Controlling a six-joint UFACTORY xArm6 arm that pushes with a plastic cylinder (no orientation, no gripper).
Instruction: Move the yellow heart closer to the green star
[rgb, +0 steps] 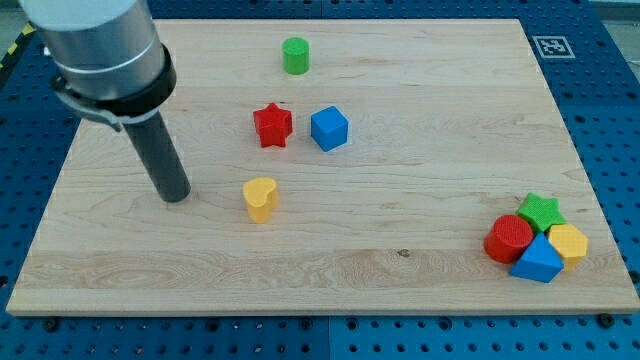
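The yellow heart (260, 198) stands on the wooden board left of centre. The green star (541, 210) sits far off at the view's lower right, packed against a red cylinder (509, 238), a blue triangle (539, 261) and a yellow hexagon (568, 243). My tip (174, 196) rests on the board to the left of the yellow heart, a short gap away, not touching it.
A red star (272, 125) and a blue cube (329, 128) sit side by side above the heart. A green cylinder (295, 55) stands near the board's top edge. The board (400, 270) lies on a blue perforated table.
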